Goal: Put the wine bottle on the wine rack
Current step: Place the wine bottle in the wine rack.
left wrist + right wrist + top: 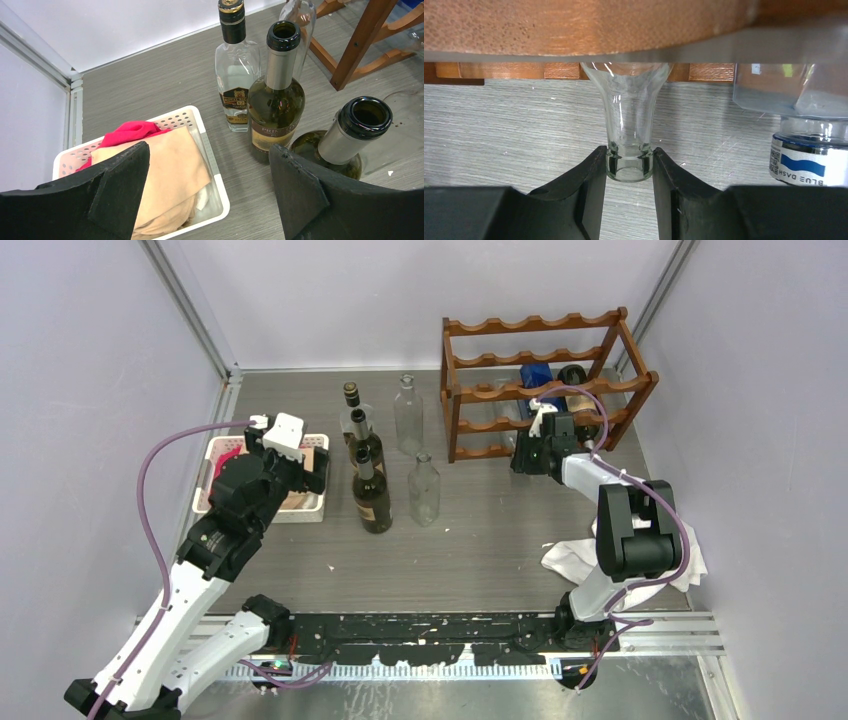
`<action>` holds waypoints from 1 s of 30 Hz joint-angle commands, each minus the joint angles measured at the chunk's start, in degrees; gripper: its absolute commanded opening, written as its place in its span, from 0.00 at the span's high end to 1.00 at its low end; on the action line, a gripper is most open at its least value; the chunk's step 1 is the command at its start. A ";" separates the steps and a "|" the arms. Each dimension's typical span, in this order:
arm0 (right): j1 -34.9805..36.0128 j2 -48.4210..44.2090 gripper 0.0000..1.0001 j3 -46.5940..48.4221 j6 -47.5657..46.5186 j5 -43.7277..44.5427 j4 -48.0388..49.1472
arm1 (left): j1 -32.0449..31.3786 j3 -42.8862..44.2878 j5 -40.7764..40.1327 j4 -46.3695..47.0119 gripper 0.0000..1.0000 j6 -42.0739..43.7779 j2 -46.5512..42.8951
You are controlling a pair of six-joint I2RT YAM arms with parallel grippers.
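The reddish-brown wine rack (545,380) stands at the back right; its rail (574,25) fills the top of the right wrist view. My right gripper (629,167) is shut on the mouth of a clear glass bottle (629,120), which lies neck-out under the rail in a low tier. In the top view the right gripper (530,445) is at the rack's front. My left gripper (210,170) is open and empty, above the basket's right edge and left of two dark wine bottles (276,110) (350,135).
A white basket (220,192) holds tan and red cloths. A clear whisky bottle (235,85) and two clear bottles (407,415) (424,490) stand mid-table. A blue-labelled bottle (802,160) lies in the rack beside the held one. A white cloth (570,555) lies by the right arm.
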 commanded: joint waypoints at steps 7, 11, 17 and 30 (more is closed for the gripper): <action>1.28 1.61 0.92 2.01 -1.93 2.60 1.27 | 0.44 0.12 0.68 3.70 0.12 0.52 -0.14; 1.59 1.48 0.92 1.69 -1.99 3.65 2.50 | 0.39 0.11 0.75 3.74 0.12 0.52 -0.14; 2.01 1.58 0.91 1.87 -1.82 5.36 3.32 | 0.39 0.11 0.75 3.73 0.12 0.52 -0.19; 3.52 2.23 0.92 2.30 -1.92 11.02 3.43 | 0.39 0.11 0.67 3.76 0.12 0.65 -0.16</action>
